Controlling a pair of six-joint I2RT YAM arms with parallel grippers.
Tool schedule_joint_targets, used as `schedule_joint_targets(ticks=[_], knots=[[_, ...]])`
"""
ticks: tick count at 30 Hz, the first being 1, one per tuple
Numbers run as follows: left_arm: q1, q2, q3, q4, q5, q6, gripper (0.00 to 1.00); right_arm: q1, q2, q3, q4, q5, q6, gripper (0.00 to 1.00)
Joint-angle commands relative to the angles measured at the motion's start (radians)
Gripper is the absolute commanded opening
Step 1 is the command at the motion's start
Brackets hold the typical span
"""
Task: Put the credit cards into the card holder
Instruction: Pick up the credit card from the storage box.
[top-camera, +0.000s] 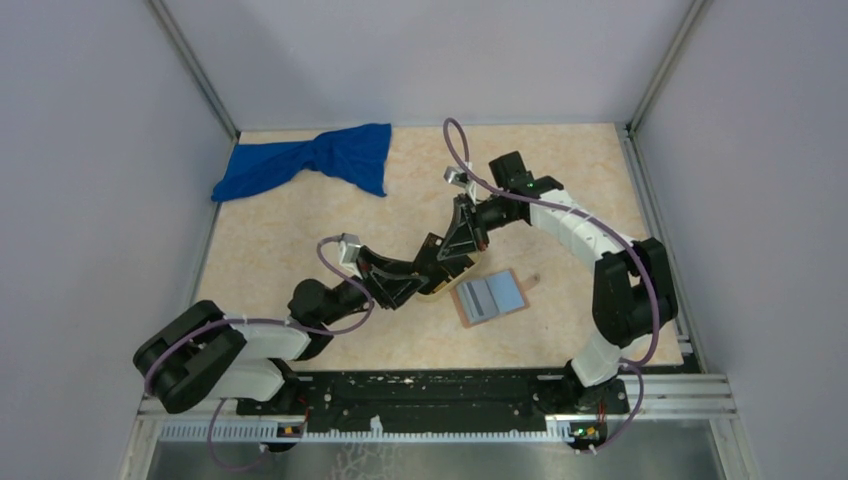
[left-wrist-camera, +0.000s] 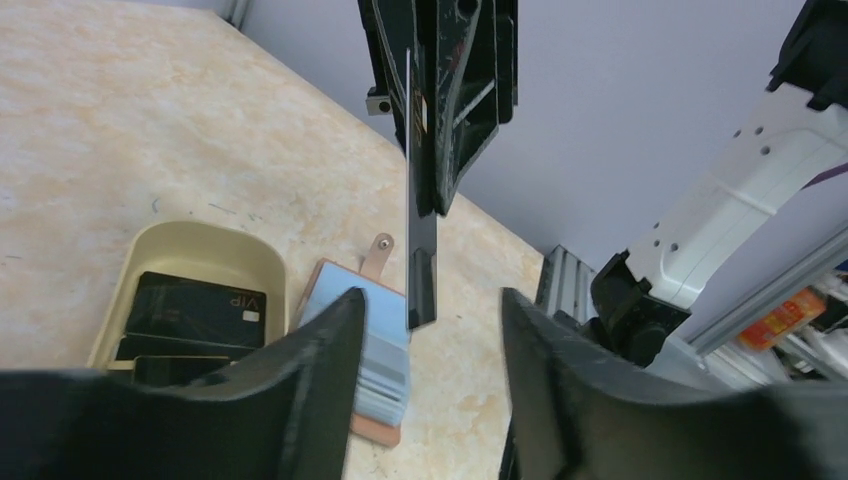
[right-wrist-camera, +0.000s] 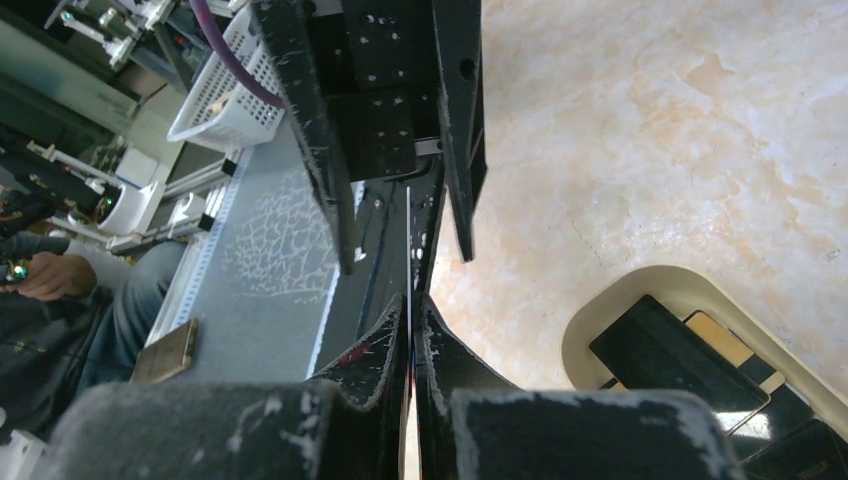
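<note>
My right gripper (top-camera: 458, 240) (right-wrist-camera: 410, 305) is shut on a black credit card (left-wrist-camera: 421, 270), held above the table with its face towards the top camera. The card's free end is between the fingertips of my left gripper (left-wrist-camera: 430, 300) (top-camera: 405, 285), which is open and does not touch it. The card holder (top-camera: 490, 297) (left-wrist-camera: 378, 350) lies open on the table, blue-grey side up, just below and right of the card. Its left half looks grey; I cannot tell whether that is a card. More black cards (left-wrist-camera: 195, 305) (right-wrist-camera: 665, 350) lie in the tan tray.
The oval tan tray (left-wrist-camera: 200, 240) (right-wrist-camera: 600, 310) stands left of the card holder, mostly hidden under the grippers in the top view. A blue cloth (top-camera: 310, 160) lies at the far left of the table. Walls enclose both sides.
</note>
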Motion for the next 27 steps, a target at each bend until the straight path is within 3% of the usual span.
schedule_joint_targets(ticks=[1, 3, 4, 5, 6, 8, 10, 13, 15, 19, 22, 27], knots=[[0.000, 0.078, 0.077, 0.118, 0.030, -0.057, 0.51, 0.032, -0.036, 0.006, -0.007, -0.011, -0.058, 0.00], [0.001, 0.109, 0.093, 0.126, 0.032, -0.061, 0.27, 0.038, -0.036, 0.010, -0.025, 0.008, -0.078, 0.00], [0.001, 0.115, 0.094, 0.133, 0.036, -0.060, 0.09, 0.039, -0.036, 0.015, -0.042, 0.027, -0.099, 0.00], [0.003, 0.112, 0.093, 0.134, 0.050, -0.052, 0.00, 0.039, -0.035, 0.025, -0.070, 0.049, -0.131, 0.00], [0.008, 0.103, 0.091, 0.117, 0.064, -0.036, 0.00, 0.039, -0.034, 0.043, -0.115, 0.086, -0.172, 0.03], [0.034, 0.048, 0.105, -0.031, 0.130, -0.008, 0.00, 0.038, -0.038, 0.099, -0.224, 0.189, -0.285, 0.30], [0.062, -0.028, 0.179, -0.420, 0.239, 0.077, 0.00, 0.031, -0.055, 0.152, -0.319, 0.257, -0.371, 0.46], [0.063, -0.117, 0.287, -0.896, 0.309, 0.303, 0.00, 0.030, -0.094, 0.148, -0.391, 0.309, -0.480, 0.59], [0.064, -0.146, 0.339, -1.077, 0.345, 0.410, 0.00, 0.036, -0.122, 0.115, -0.416, 0.281, -0.583, 0.67], [0.061, -0.122, 0.448, -1.282, 0.425, 0.540, 0.00, 0.076, -0.179, 0.017, -0.488, 0.227, -0.912, 0.84], [0.059, -0.045, 0.532, -1.363, 0.505, 0.560, 0.00, 0.087, -0.194, -0.020, -0.478, 0.230, -0.961, 0.89], [0.034, 0.041, 0.637, -1.495, 0.484, 0.627, 0.00, 0.089, -0.146, 0.003, -0.511, 0.242, -0.969, 0.86]])
